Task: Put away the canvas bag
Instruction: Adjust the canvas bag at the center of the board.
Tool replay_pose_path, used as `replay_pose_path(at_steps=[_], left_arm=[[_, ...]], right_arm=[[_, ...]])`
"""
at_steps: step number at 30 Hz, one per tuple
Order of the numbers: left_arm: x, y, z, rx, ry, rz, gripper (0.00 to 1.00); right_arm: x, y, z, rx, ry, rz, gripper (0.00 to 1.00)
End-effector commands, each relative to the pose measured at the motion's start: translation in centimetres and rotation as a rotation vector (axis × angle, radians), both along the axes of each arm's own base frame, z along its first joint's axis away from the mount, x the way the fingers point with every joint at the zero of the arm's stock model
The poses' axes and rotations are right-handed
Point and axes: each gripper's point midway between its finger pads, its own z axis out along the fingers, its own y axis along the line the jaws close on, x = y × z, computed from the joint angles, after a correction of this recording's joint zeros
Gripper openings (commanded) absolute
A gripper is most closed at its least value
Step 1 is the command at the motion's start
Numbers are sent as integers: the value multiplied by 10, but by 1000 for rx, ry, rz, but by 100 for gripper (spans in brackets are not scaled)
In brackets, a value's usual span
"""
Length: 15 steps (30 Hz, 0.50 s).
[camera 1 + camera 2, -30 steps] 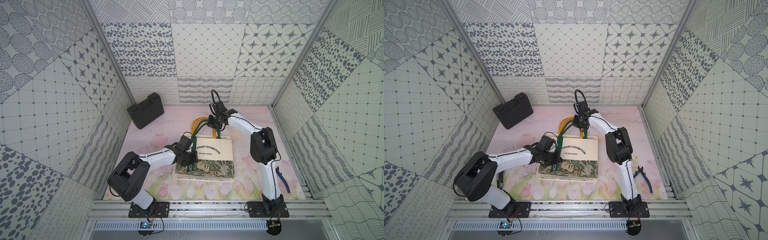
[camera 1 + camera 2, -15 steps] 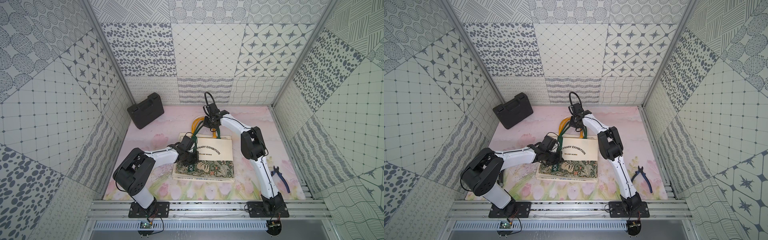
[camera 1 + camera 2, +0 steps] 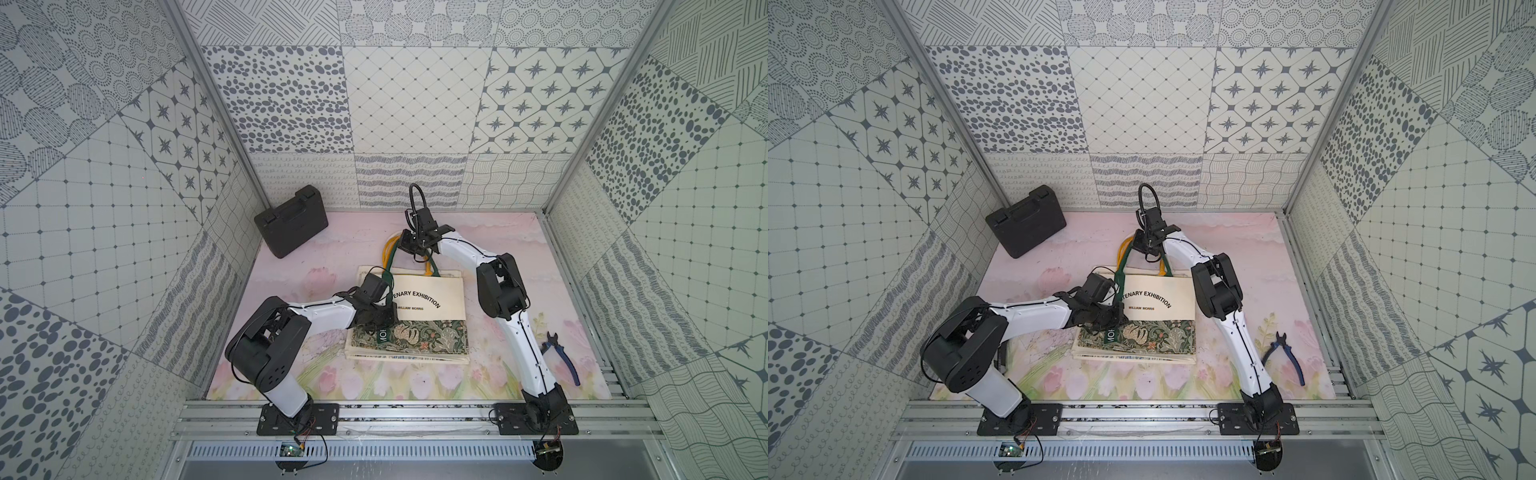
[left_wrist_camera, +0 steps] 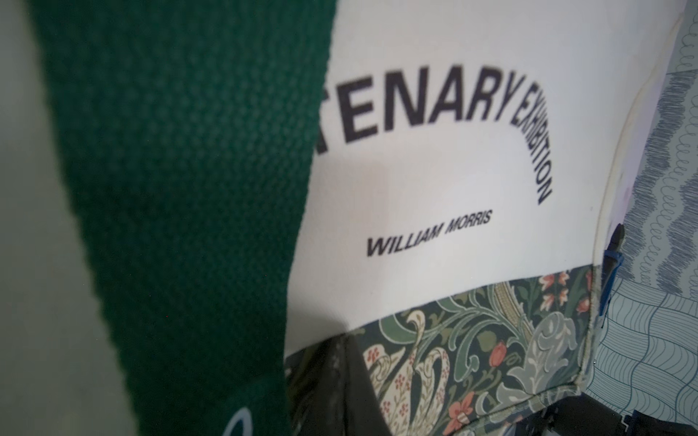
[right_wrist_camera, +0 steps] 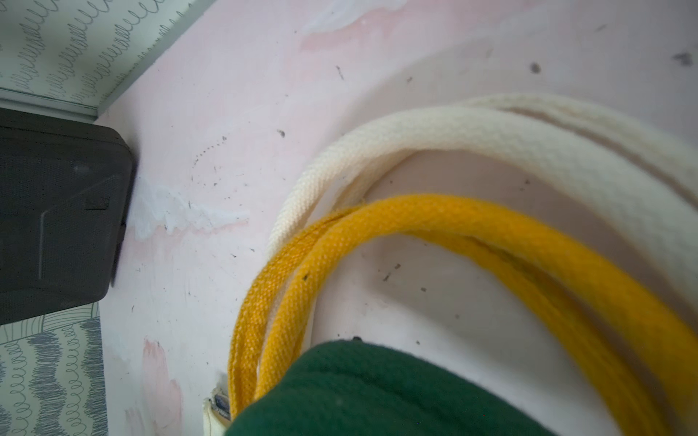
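Observation:
The canvas bag (image 3: 428,299) (image 3: 1158,299) lies flat on a stack of other bags in both top views, cream above with black lettering, green floral print below. My left gripper (image 3: 384,319) (image 3: 1115,322) is shut at the green strap on the bag's front; in the left wrist view a dark finger (image 4: 340,377) presses on the floral cloth beside the green handle (image 4: 170,188). My right gripper (image 3: 409,248) (image 3: 1142,248) is shut on the green handle (image 5: 377,396) beyond the bag's top edge. In the right wrist view that strap hides the jaws.
Yellow handles (image 5: 453,234) and cream handles (image 5: 491,143) of the lower bags (image 3: 407,355) curl on the pink mat by the right gripper. A black case (image 3: 291,226) (image 3: 1025,226) leans at the back left. Blue pliers (image 3: 563,357) (image 3: 1287,357) lie at the right edge.
My right gripper has shifted left with the green handle, its elbow swinging in over the bag's right side. The left gripper has hardly moved.

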Motion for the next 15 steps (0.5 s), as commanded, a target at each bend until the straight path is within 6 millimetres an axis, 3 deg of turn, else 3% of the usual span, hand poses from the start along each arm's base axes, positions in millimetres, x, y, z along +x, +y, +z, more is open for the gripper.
replay_pose_path(at_steps=[1, 7, 15], left_arm=[[-23, 21, -21, 109, 74, -6, 0], [-21, 22, -14, 103, 58, -1, 0], [-12, 16, 21, 66, -13, 0, 0]], right_arm=[[21, 19, 25, 90, -97, 12, 4], [-4, 10, 19, 68, -38, 49, 4], [-76, -36, 70, 82, -100, 47, 4]])
